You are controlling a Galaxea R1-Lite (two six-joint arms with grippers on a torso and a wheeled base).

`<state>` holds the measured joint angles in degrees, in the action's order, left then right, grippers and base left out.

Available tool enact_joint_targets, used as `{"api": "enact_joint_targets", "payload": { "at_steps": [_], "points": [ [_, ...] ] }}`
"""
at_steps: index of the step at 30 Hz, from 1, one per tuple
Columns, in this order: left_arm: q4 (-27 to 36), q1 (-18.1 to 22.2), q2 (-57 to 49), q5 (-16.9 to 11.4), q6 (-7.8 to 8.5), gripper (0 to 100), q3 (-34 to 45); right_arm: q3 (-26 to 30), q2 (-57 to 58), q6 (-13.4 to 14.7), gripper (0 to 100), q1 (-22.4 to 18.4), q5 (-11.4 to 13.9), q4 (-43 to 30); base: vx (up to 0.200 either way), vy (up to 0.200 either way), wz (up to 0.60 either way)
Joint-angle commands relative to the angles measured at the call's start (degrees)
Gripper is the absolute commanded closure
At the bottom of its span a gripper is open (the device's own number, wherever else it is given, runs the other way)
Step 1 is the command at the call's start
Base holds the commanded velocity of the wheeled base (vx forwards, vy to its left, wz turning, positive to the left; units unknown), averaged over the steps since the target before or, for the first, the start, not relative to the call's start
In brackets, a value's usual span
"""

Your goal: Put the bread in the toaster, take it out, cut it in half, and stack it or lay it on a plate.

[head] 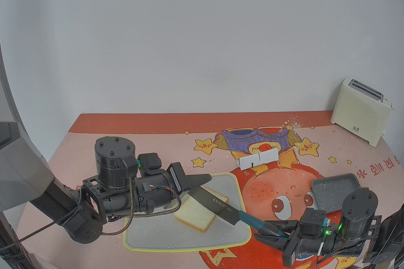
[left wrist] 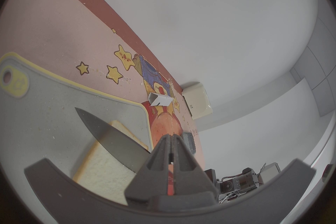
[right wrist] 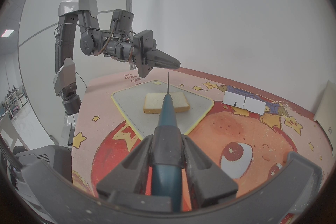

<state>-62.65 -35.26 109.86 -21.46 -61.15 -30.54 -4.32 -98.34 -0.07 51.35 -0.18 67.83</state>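
Right end effector (head: pixel 266 228) clamps the knife (head: pixel 219 205), blade over the bread (head: pixel 194 215) ahead; left end effector (head: pixel 205 178), pinched together, hangs near the blade tip.

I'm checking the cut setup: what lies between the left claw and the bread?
The knife, held in the right claw, runs its blade over the bread just ahead of the left claw; the left wrist view shows this plainly.
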Motion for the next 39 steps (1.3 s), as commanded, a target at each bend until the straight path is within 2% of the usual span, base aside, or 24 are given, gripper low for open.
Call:
{"api": "enact_joint_targets", "payload": {
  "at_steps": [1,16,22,39],
  "points": [
    [0.07,0.01,0.62,0.01,-0.02,100,-0.22,0.01,0.08,-0.01,100,0.07,0.01,0.02,0.0,0.0,0.0],
    [0.07,0.1,1.5,0.1,-0.02,100,-0.05,0.01,0.17,-0.01,100,0.07,0.01,0.2,0.0,0.0,0.0],
    [0.07,1.33,1.58,-0.08,0.06,100,0.04,0.71,-0.27,0.07,100,0.07,0.01,3.71,0.0,0.0,0.0],
    [-0.02,1.42,1.58,-0.08,0.06,100,0.48,-0.25,2.28,0.42,100,-0.55,0.01,3.89,0.0,0.0,0.0]
  ]
}}
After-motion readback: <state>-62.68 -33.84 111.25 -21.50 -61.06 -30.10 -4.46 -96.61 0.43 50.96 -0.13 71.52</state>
